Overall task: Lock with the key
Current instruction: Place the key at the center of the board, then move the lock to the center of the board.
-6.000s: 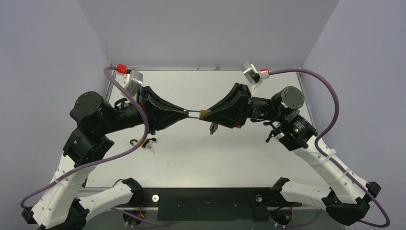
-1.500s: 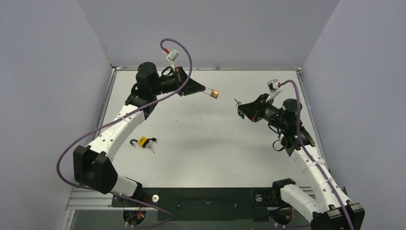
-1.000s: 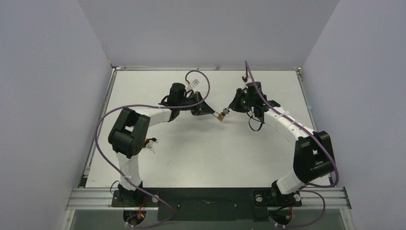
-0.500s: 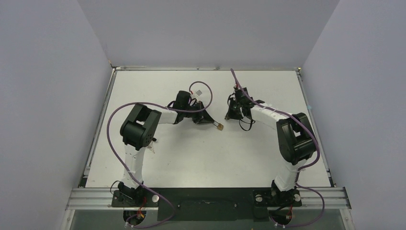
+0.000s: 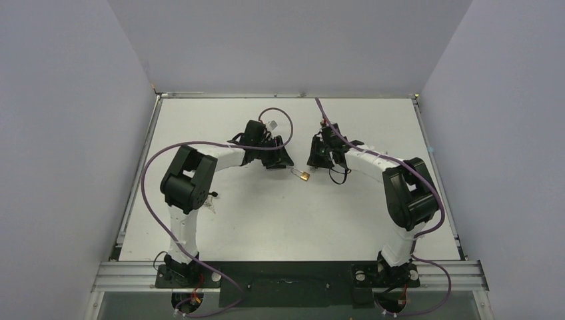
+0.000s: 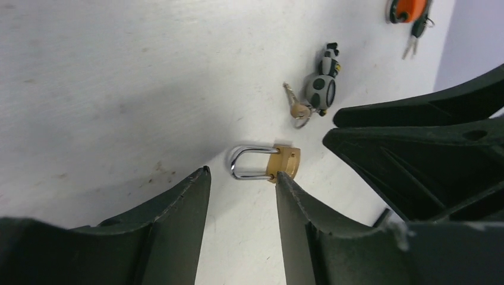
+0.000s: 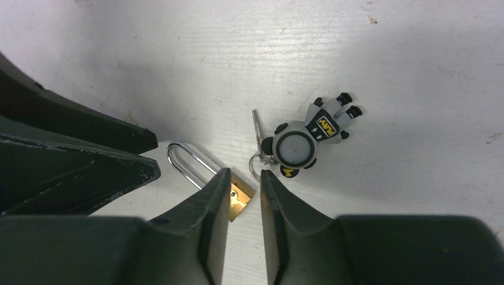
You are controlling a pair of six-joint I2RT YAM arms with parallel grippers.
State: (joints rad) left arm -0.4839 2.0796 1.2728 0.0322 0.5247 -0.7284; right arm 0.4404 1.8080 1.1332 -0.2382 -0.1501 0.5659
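A brass padlock (image 5: 304, 175) with a silver shackle lies flat on the white table between my two grippers. In the left wrist view the padlock (image 6: 283, 161) lies just beyond my open, empty left gripper (image 6: 241, 175). In the right wrist view its brass body (image 7: 239, 199) sits partly under my right gripper (image 7: 245, 173), which is slightly open and holds nothing. The key (image 7: 255, 127) lies on the table on a ring with a grey round figure keychain (image 7: 296, 145). Both also show in the left wrist view, the key (image 6: 291, 101) beside the keychain (image 6: 323, 89).
A second small padlock with an orange-yellow body and keys (image 6: 410, 9) lies at the table's left (image 5: 212, 197), beside the left arm's elbow. Purple cables loop above both arms. Grey walls enclose the table on three sides.
Both arms came down to the table's middle. The left gripper let go of the padlock and the right let go of the key; both now lie on the table.
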